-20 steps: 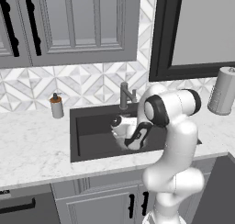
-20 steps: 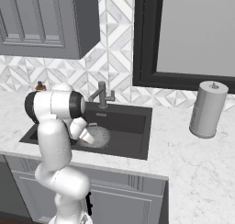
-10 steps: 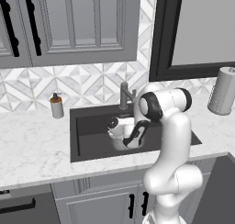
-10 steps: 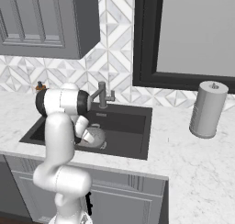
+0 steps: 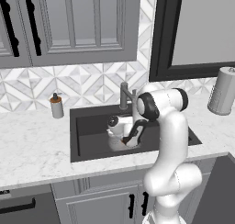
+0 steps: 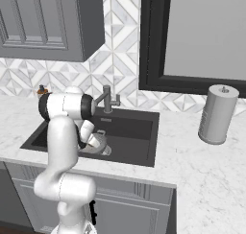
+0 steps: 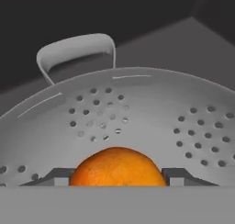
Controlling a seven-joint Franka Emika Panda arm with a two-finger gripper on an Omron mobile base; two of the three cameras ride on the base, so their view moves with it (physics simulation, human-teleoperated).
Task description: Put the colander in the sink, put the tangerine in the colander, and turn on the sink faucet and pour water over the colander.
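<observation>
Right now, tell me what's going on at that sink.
The robot arm has reached down into the sink, where the colander already sits. Its gripper hangs low inside the colander, with the tangerine between its two fingertips. Whether the fingers grip the fruit or have let go is hard to tell from here. The sink faucet stands behind the basin, and no water is visible running from it, so rinsing remains to be done.
</observation>
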